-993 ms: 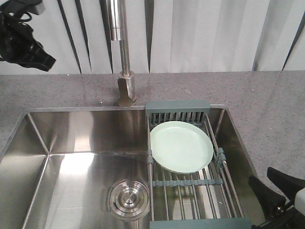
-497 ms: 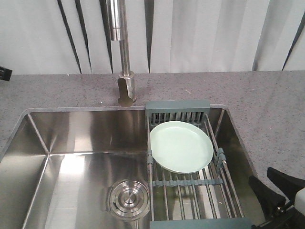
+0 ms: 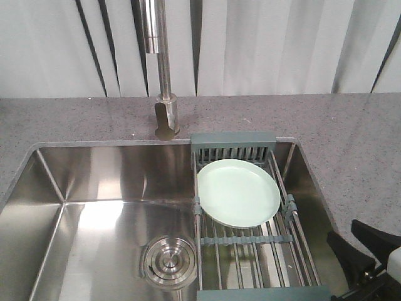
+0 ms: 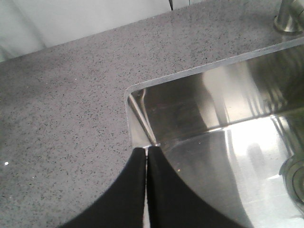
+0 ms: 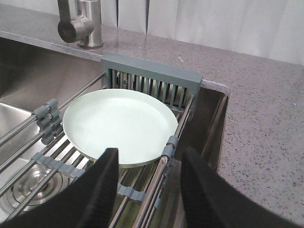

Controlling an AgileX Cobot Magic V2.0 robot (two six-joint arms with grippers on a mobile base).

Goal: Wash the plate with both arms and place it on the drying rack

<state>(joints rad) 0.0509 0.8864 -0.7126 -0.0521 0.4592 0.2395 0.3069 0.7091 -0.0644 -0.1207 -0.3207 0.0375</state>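
The pale mint-green plate [image 3: 238,192] lies flat on the steel rods of the drying rack [image 3: 233,142], which spans the right side of the sink. In the right wrist view the plate [image 5: 118,126] sits just ahead of my right gripper [image 5: 149,156], which is open and empty, hovering by the sink's right edge. In the front view that gripper [image 3: 360,244] shows at the bottom right corner. My left gripper [image 4: 145,150] is shut on nothing, off at the sink's left side, and is out of the front view.
A tall steel faucet [image 3: 161,69] stands behind the sink. The round steel drain [image 3: 168,260] lies in the sink basin [image 3: 94,188], left of the rack. Speckled grey countertop [image 3: 351,132] surrounds the sink, and a white curtain hangs behind.
The left arm, seen at the upper left a second ago, has drawn off to the left and left the front view. The plate and the right gripper have not moved.
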